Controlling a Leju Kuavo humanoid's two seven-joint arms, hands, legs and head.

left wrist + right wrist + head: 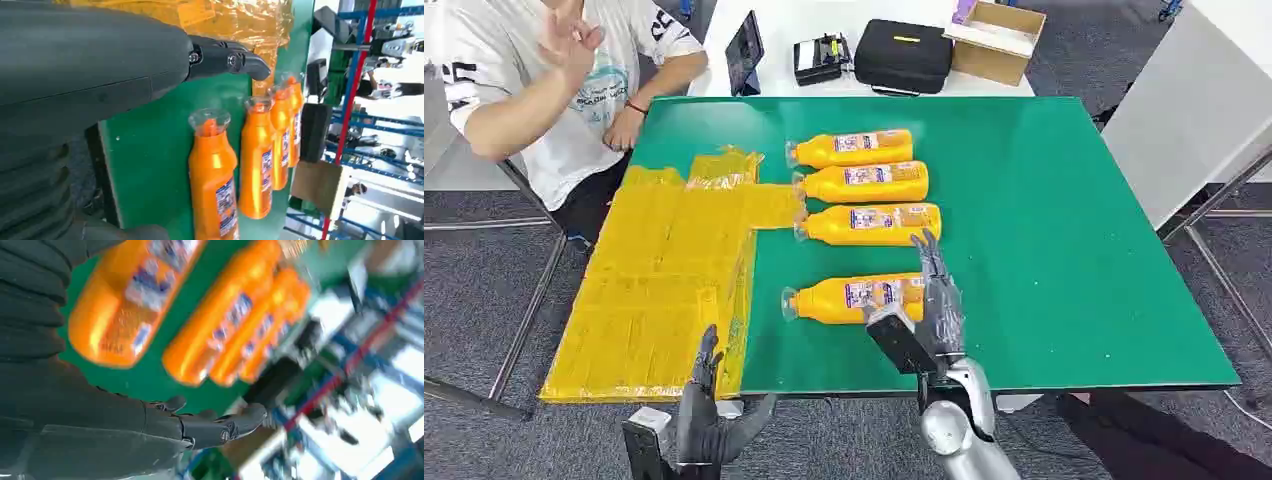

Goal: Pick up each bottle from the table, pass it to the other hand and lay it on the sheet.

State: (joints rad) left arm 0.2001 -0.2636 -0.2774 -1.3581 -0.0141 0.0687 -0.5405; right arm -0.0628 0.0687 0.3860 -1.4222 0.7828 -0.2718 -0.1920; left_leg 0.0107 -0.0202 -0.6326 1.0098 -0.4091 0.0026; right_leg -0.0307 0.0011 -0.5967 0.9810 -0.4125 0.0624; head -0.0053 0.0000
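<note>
right hand (936, 300) open beside nearest orange-filled bottle (849, 297).

The base of the nearest bottle (854, 297) is hidden behind the right hand (939, 300); the right wrist view is blurred.

Beyond the far edge of the green bench (1074, 250) stands a white surface carrying a dark tablet (745, 52) propped upright, a small black device (821, 58), a black zipped case (903, 54) and an open cardboard box (996, 38) side by side. A seated person in a white printed shirt (574, 110) is at the far left corner with one hand raised (567, 38) and a red band on the other wrist. Grey carpet (474, 300) covers the floor around it, and blue and red shelving (360, 90) rises in the background.
</note>
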